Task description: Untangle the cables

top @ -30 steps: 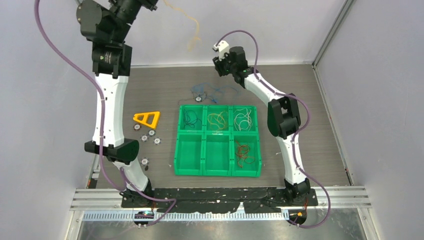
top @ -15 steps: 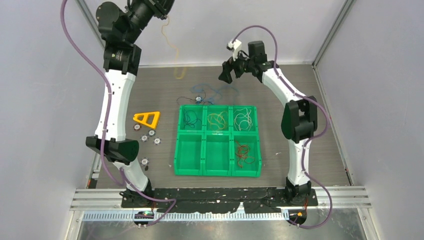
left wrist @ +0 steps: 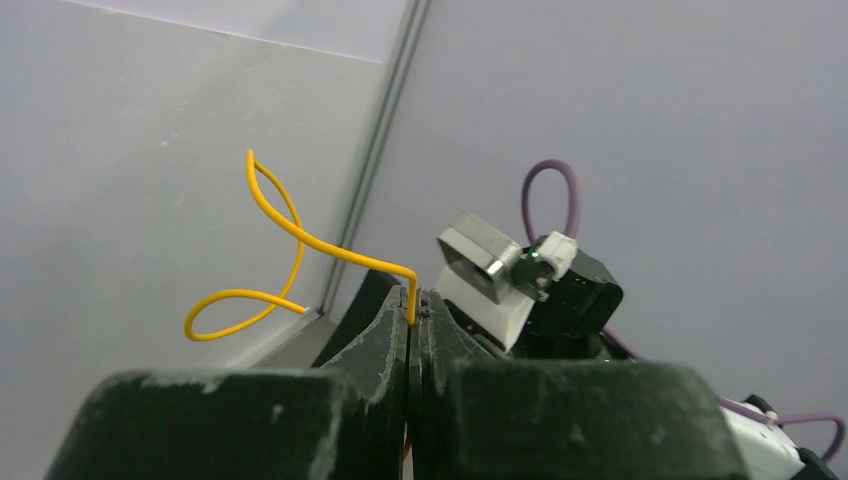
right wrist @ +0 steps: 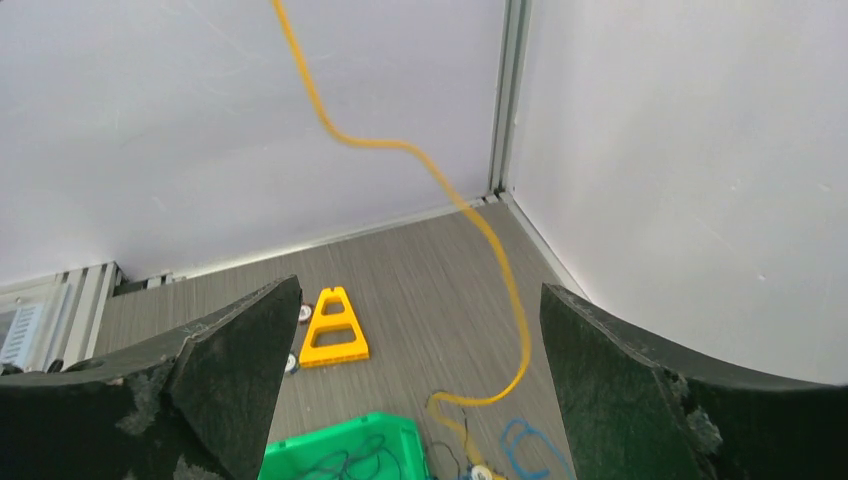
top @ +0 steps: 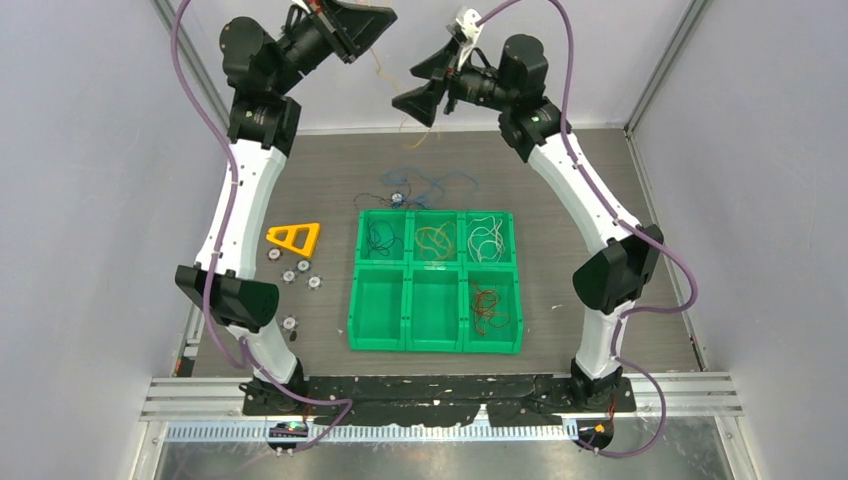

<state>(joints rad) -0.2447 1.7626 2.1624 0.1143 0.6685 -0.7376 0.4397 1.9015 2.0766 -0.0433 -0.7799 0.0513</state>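
My left gripper (top: 383, 22) is raised high by the back wall and shut on a yellow-orange cable (top: 410, 125) that hangs down to the table. In the left wrist view the shut gripper (left wrist: 413, 300) pinches that cable (left wrist: 300, 238), whose free end curls to the left. My right gripper (top: 418, 85) stands wide open just right of it, holding nothing. In the right wrist view the cable (right wrist: 400, 145) runs down between the spread fingers of that gripper (right wrist: 420, 290), touching neither. Blue and black cables (top: 415, 187) lie tangled behind the bin, with the blue cable (right wrist: 525, 445) also showing.
A green bin (top: 353, 300) with six compartments sits mid-table; four of them hold sorted cables. A yellow triangle (top: 294, 238) and several small white discs (top: 290, 270) lie to its left. The triangle (right wrist: 332, 328) and bin corner (right wrist: 340, 450) also show below the right wrist.
The right arm rose toward the back wall. The left gripper carried the yellow-orange cable down and to the right. The right gripper opened wide and swung up beside the hanging cable.
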